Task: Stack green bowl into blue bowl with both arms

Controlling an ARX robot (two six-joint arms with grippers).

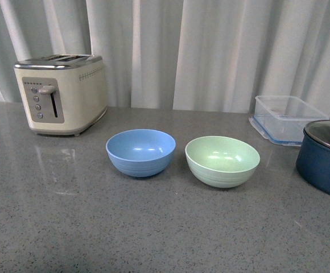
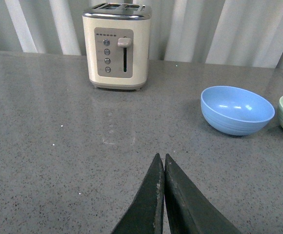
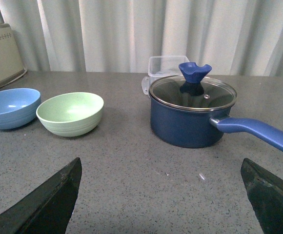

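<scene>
Shut tight with nothing between its fingers, the left pincer (image 2: 162, 158) hovers over bare counter (image 2: 58, 146), while the right pincer (image 3: 161, 162) is spread wide and empty, its 2 fingers far apart. Neither touches a bowl. The green bowl (image 1: 222, 161) sits upright and empty on the grey counter, just beside the blue bowl (image 1: 140, 152) with a narrow gap between them, and between that bowl and the navy pot (image 1: 324, 162). It is pale mint, matte, round, with faint ridges near its base and the same size as its blue neighbour. It will probably handle as a light, stiff plastic shell, unlikely to break, though the curved wall gives little purchase. The thin rim looks the best hold: 1 finger inside, 1 outside, on the side facing the right arm, kept level so it drops squarely into the blue bowl.
</scene>
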